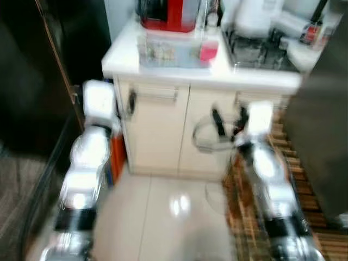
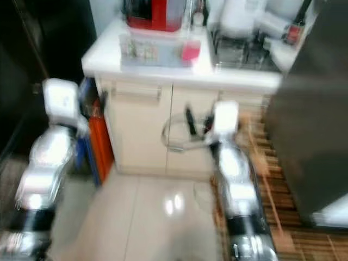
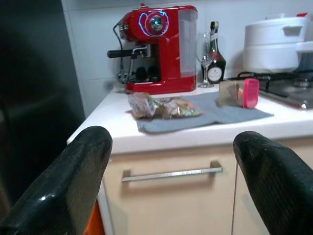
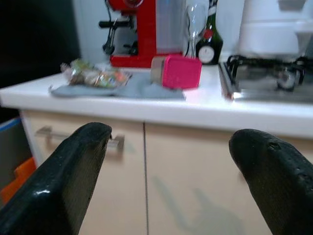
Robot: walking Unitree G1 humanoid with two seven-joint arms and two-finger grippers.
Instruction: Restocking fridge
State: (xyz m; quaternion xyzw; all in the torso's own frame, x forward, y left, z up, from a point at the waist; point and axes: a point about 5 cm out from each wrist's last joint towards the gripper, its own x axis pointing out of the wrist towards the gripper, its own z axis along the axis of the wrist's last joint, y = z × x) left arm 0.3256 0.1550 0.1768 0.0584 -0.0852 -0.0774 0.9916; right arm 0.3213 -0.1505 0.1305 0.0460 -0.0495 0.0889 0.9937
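White counter (image 3: 205, 134) holds a red coffee machine (image 3: 159, 46); both fingers spread, empty.

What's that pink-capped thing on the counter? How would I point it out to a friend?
Start at the red coffee machine at the back of the white counter. In front of it lies a grey cloth; on the cloth's end nearer the stove lies a small container on its side. Its bright pink lid sets it apart from the crinkly food packets beside it.

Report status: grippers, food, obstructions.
Left gripper and right gripper open, empty, short of the counter. Bagged food and pink-lidded jar untouched on grey cloth. Cabinet doors shut ahead.
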